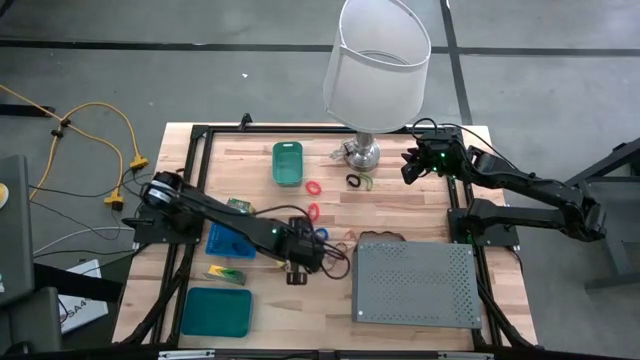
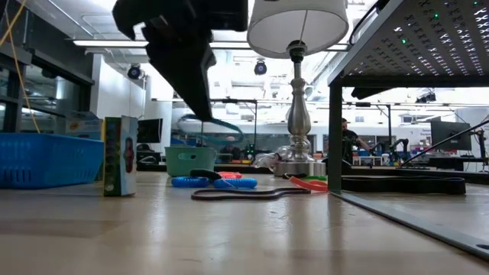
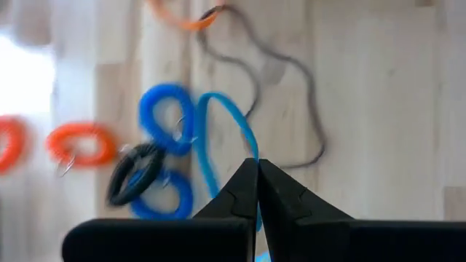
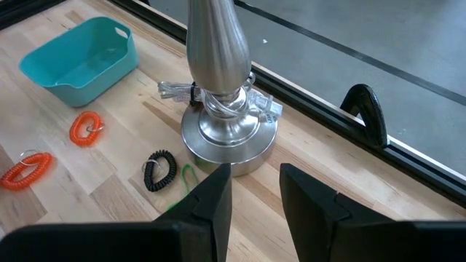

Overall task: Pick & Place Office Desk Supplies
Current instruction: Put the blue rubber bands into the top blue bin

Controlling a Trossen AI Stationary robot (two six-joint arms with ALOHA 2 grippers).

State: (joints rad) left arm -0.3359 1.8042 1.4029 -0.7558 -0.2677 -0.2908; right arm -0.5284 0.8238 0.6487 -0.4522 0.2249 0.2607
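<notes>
Clenched left hand (image 3: 256, 166) pinches a thin blue loop (image 3: 222, 135); right hand (image 4: 255, 182) hangs released.

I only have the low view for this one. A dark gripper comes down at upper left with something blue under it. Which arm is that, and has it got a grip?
Observer: That is the left gripper. Its wrist view shows it shut on a thin blue loop.
Operator: Where is the other arm?
Observer: The right gripper hangs open beside the lamp base, holding nothing.
Operator: Anything on the table that I'm missing?
Observer: A teal tray lies at the table's edge on the left arm's side.
</notes>
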